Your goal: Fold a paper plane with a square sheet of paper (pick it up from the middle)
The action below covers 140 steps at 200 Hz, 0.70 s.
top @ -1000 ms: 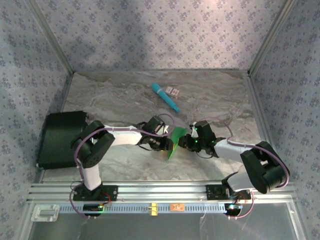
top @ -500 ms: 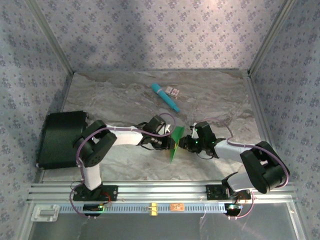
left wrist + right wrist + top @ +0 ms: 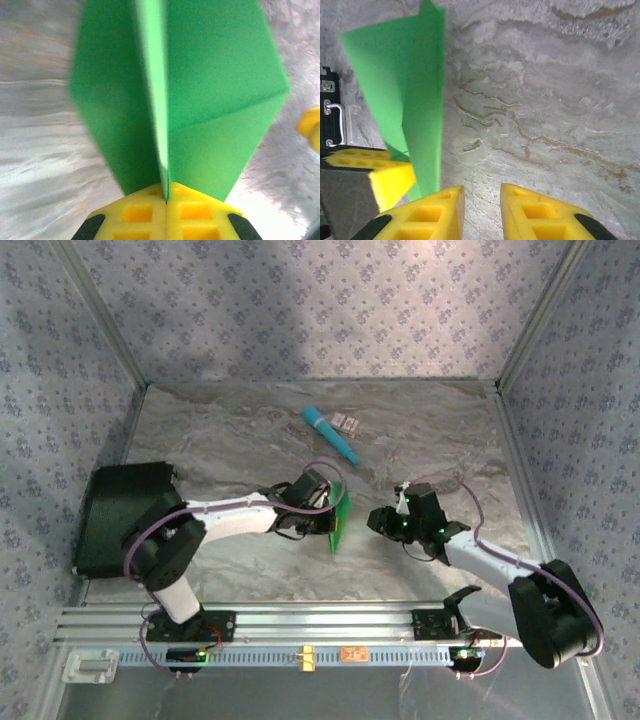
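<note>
While the left pincer was clamped tight on the bright green folded paper sheet, its yellow fingers met on the centre crease at the bottom of the left wrist frame, with both flaps fanning upward. In the top view the sheet stood edge-on at frame centre; couldn't tell if its lower tip touched the grey marbled surface. Right pincer sat just right of the sheet, jaws apart, nothing between them, clear of the paper. Teal cylindrical stick lay above centre, small card just beside its upper end. Black case sat at the surface's left edge.
</note>
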{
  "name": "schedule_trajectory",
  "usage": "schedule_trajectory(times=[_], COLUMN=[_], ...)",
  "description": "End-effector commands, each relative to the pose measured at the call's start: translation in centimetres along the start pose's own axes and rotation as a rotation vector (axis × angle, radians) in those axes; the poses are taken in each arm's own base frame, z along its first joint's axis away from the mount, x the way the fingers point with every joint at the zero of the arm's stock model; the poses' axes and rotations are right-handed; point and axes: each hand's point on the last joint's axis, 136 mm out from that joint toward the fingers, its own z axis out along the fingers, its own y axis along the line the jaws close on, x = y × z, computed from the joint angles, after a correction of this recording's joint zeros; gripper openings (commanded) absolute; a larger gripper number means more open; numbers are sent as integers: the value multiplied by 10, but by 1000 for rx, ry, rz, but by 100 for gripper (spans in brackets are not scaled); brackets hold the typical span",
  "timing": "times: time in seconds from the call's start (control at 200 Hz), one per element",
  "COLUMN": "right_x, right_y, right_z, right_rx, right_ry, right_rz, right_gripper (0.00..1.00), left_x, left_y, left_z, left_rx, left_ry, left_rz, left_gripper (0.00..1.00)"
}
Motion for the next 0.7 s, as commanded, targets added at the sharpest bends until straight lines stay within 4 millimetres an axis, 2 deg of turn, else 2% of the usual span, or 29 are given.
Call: schedule_trajectory(times=[0.0,0.12,0.435,0.695], right_x=[4,3,3,7], right_y=[-13,-8,10,10], right_z=[-5,-4,-3,5], right_rx=[61,49,13,19], right_ry=[2,6,22,40], right_rz=[2,-4,-40,-42], right_gripper=[27,27,28,28], left_x=[-11,-11,-2,3], left_y=[37,43,43,47], left_z=[-30,-34,-20,-13], left_rx=[-299,-356,-343,-360], left_ry=[-86,-79,-30,3], left_rz=[46,38,6,1], left_gripper=[2,2,1,2])
